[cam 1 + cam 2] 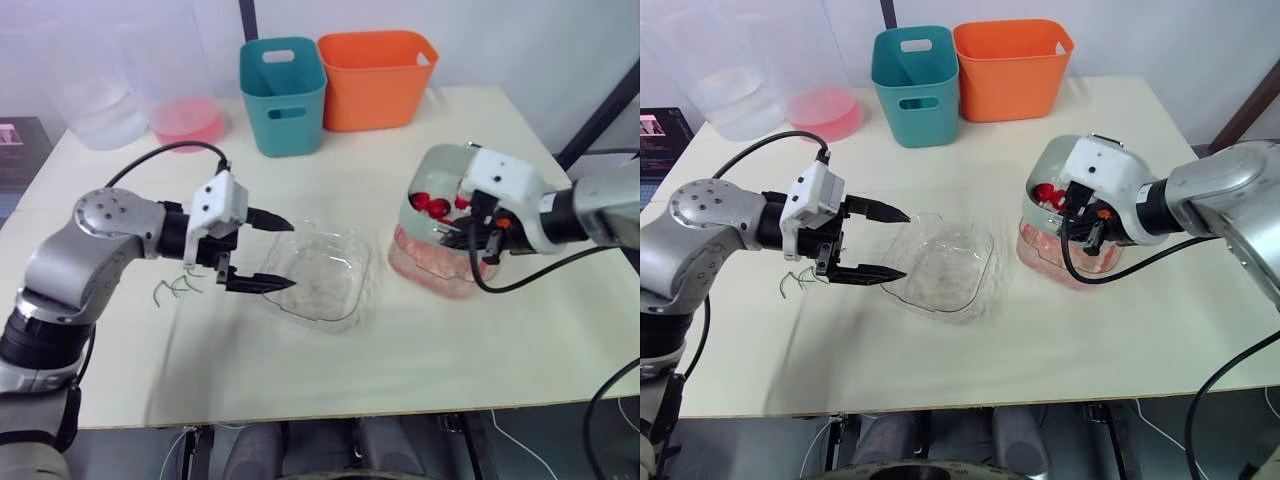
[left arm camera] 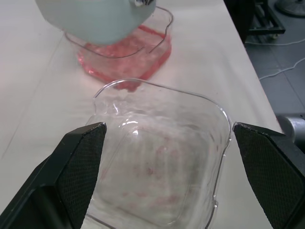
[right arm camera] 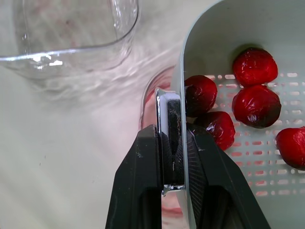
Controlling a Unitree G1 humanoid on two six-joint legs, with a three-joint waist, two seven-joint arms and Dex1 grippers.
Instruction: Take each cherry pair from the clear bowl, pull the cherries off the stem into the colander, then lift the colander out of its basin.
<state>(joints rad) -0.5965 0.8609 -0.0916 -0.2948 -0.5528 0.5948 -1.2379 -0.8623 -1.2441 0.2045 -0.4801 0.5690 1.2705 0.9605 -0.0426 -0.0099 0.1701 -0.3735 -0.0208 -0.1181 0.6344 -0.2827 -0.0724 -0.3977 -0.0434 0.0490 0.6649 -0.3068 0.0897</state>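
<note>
Cherries (image 1: 430, 205), glossy red, sit in the pale green perforated colander (image 1: 432, 165) at centre right of the left eye view, and that colander is held up above a pink-tinted clear basin (image 1: 430, 272). The right gripper (image 1: 478, 238) is on the colander's near rim, black fingers pinched tight on it. Centre frame, there's the clear square plastic bowl (image 1: 322, 272). The left gripper (image 1: 291, 255) hangs at its left edge with jaws spread wide. Loose green stems (image 1: 178, 287) lie on the white table (image 1: 300, 370) just left of that gripper. At the top, a teal plastic bin (image 1: 283, 95) and an orange plastic bin (image 1: 375, 80) stand side by side. Over to the left wrist view: the two fingers (image 2: 78, 164) are well apart, and the clear bowl (image 2: 162, 157) lies between them with faint pink smears on its floor, the basin (image 2: 124, 55) and colander (image 2: 95, 19) beyond it. Right wrist view now: the right gripper (image 3: 172, 136) is clamped on the colander's (image 3: 228, 24) wall, one finger inside, one outside. Five cherries (image 3: 255, 67) rest on the slotted floor, two just beside the inner finger, and the clear bowl (image 3: 71, 28) lies past the basin.
</note>
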